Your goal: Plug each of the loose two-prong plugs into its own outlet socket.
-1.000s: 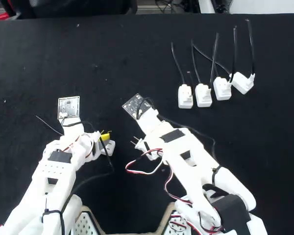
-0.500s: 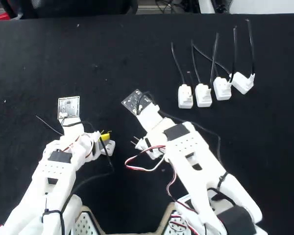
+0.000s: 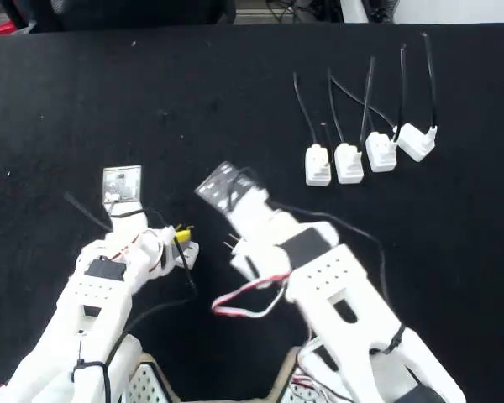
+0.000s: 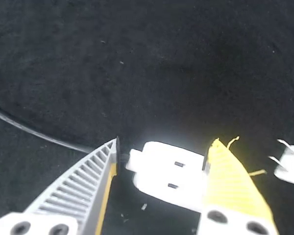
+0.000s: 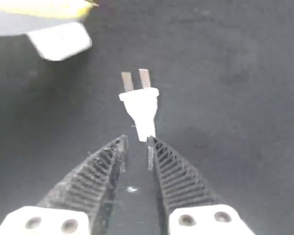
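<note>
Big black desk (image 3: 84,101) under everything, matte and dark from edge to edge, and past its far edge a thin strip of room with a tangle of cables. Two white arms come up from the near side. The left arm (image 3: 92,294) sits low, and the right arm (image 3: 336,285) slants across the middle with a red-and-white wire loop (image 3: 244,295) hanging beside it.

Far off to the right is a row of four white corded blocks (image 3: 349,164), packed side by side, their black cords trailing toward the far edge, well apart from both arms. A thin black cord (image 3: 84,211) lies beside the left arm.

Now the close work. The left end effector (image 4: 165,149) stands open around the white outlet socket (image 4: 171,174), a grey finger (image 4: 88,181) on one side and a yellow one on the other, with the two slots showing. Just beside it, the right end effector (image 5: 137,142) has its ribbed fingers (image 5: 93,181) nearly together on the rear stem of the two-prong plug (image 5: 139,100). The prongs point away from the fingers, with bare desk between plug and socket.
</note>
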{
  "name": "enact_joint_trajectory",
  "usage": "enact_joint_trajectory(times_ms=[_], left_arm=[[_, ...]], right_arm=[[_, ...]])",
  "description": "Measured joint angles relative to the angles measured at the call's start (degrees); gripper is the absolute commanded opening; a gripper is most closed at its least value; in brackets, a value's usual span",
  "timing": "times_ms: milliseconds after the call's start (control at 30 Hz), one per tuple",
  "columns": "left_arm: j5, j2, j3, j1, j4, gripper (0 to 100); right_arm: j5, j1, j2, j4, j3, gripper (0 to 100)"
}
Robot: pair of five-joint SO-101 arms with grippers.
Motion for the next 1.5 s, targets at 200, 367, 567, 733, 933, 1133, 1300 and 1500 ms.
enact_joint_trajectory(times_ms=[200,367,567,733,933,1133,1300,1500], left_arm=[[0.0,0.0,0.4,1.8,0.0,29],[0.0,0.0,0.4,2.2,0.0,29],[0.0,0.0,0.4,2.3,0.0,29],[0.0,0.1,0.4,2.3,0.0,29],[-0.1,0.9,-4.9,-1.7,0.6,29],[-0.2,0.9,-13.2,-7.9,0.6,29],[-0.2,0.9,-13.8,-8.4,0.6,29],[-0.2,0.9,-11.8,-8.6,0.6,29]], right_arm=[[-2.7,-6.9,-0.2,-0.9,2.2,19.0],[-2.8,-7.5,-0.2,-3.0,5.3,21.1],[-3.2,-7.4,-0.2,-8.5,9.6,21.1],[-3.3,-7.5,-0.2,-14.1,14.8,21.1],[2.3,-4.0,-0.2,-16.0,14.9,21.1],[3.7,0.7,-0.2,-19.4,15.3,21.1],[2.5,0.7,-0.2,-19.8,16.1,11.0],[2.5,0.7,-0.2,-19.8,16.1,10.2]])
